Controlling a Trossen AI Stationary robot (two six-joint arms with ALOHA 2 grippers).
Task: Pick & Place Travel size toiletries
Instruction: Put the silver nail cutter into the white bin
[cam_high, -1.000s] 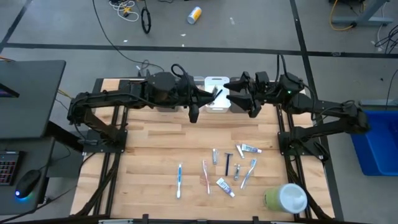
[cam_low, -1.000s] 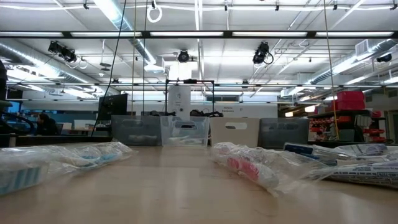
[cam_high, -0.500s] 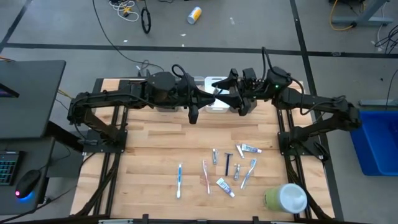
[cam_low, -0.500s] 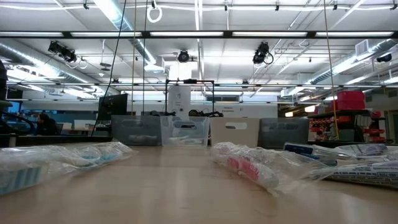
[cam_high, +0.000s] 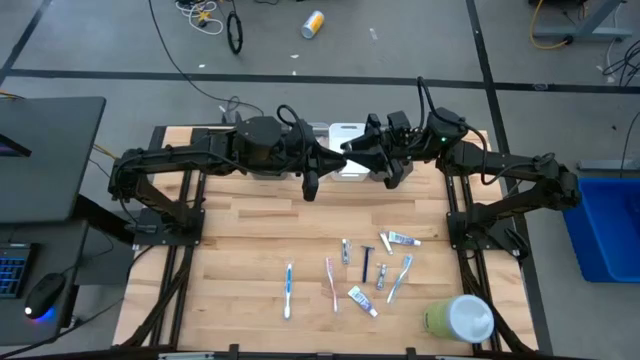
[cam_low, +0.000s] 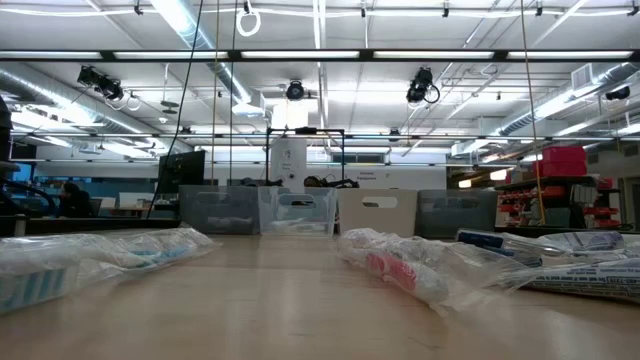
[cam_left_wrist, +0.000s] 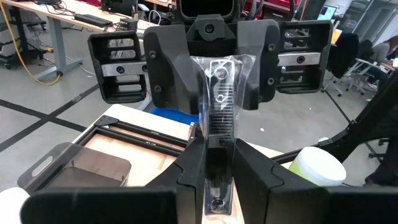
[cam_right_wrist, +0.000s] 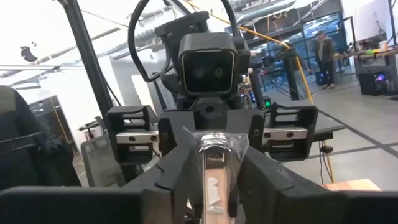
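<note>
A metal nail clipper in a clear wrapper (cam_left_wrist: 219, 118) hangs high above the table's far middle, level between my two grippers. My left gripper (cam_high: 335, 154) comes from the left and is shut on one end. My right gripper (cam_high: 353, 151) faces it from the right, shut on the other end. The other travel size toiletries lie flat on the wood at the near right: a blue toothbrush (cam_high: 289, 290), a pink one (cam_high: 331, 283), a razor (cam_high: 366, 263) and toothpaste tubes (cam_high: 362, 299). The low view shows wrapped items (cam_low: 400, 270) and the bins. My left gripper pinches one end of the wrapped nail clipper between its two fingers. The fingers reach level from the table's left and lie along the nail clipper. The nail clipper is lifted clear of everything below. My right gripper has the nail clipper's other end (cam_left_wrist: 220, 73), wrapper included, between its two fingers (cam_left_wrist: 180, 68). It comes level from the table's right, along the nail clipper. In its own view the wrapper's end (cam_right_wrist: 214, 155) sits between the fingers.
A white bin (cam_high: 348, 130) and clear bins (cam_low: 297, 212) stand along the far edge, under the grippers. A large green-and-white round container (cam_high: 460, 318) stands at the near right corner. Bare wood lies on the table's left half (cam_high: 240, 260).
My right gripper has gone toward the table's left, up to my left gripper, and has shut its wide-open fingers on the free end of the nail clipper. The nail clipper has stayed level in the air.
</note>
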